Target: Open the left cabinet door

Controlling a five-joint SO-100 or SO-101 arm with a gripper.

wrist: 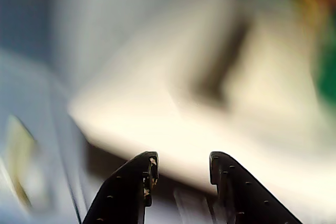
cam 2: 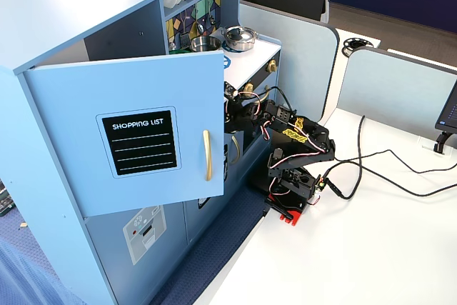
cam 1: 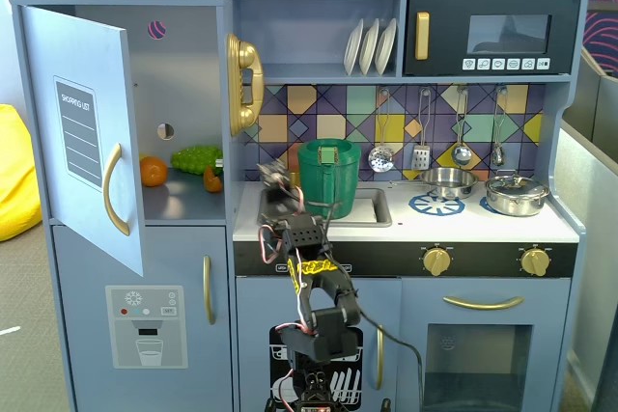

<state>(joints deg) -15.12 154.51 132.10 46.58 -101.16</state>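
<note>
Gripper (wrist: 179, 174) fingers apart, holding nothing, blurred white counter beyond

Left cabinet door (cam 1: 85, 132) swung wide at 9 o'clock of arm in a fixed view, gold handle (cam 1: 113, 189) free; orange (cam 1: 153, 171) & green veg (cam 1: 196, 158) visible inside. Arm still moving by sink w/ green pot (cam 1: 329, 177), prob clear of door swing

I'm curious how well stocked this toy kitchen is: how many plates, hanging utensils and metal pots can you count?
Plates: 3
Hanging utensils: 4
Metal pots: 2
Total: 9
</note>
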